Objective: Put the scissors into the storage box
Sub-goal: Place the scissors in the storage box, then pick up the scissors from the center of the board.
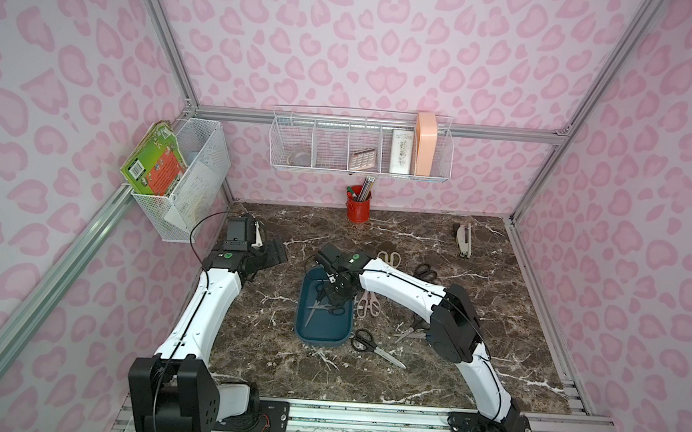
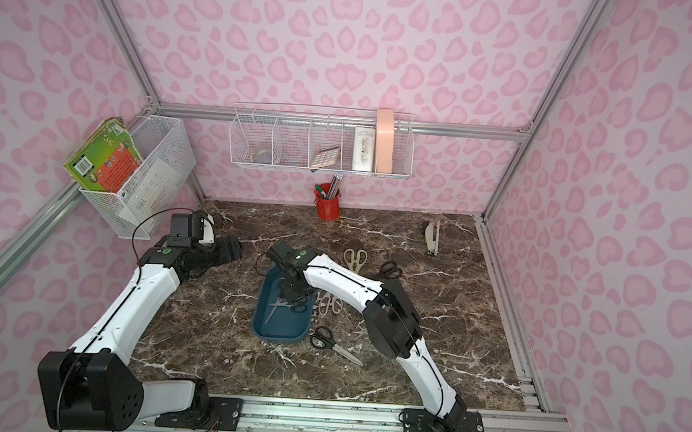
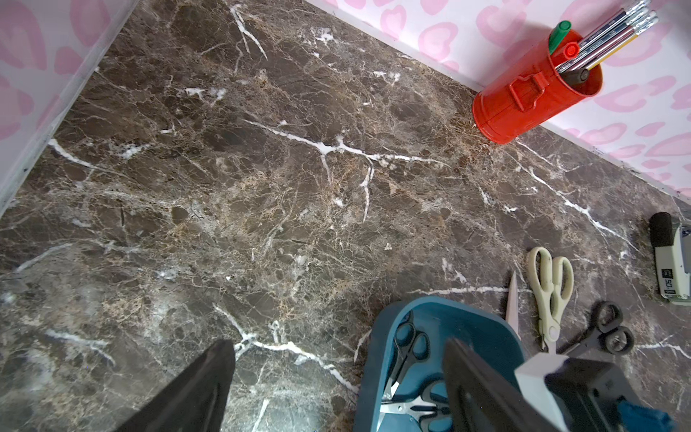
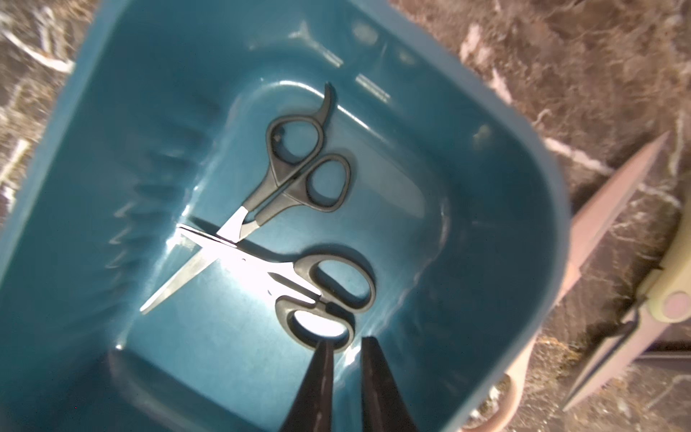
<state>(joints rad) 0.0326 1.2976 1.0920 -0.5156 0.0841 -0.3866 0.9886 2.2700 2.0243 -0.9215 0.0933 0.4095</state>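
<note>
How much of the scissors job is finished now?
Done: two black-handled scissors lie in the storage box. In hand: nothing; the right gripper hovers over them, slightly open. Left outside: a pink pair, a cream pair, two black pairs, two half-hidden pairs under the right arm.

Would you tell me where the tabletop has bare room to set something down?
Bare marble lies between the red metal pen cup, the left gripper and the shallow teal plastic storage box, and along the near edge. Right of the box, loose scissors crowd it.
</note>
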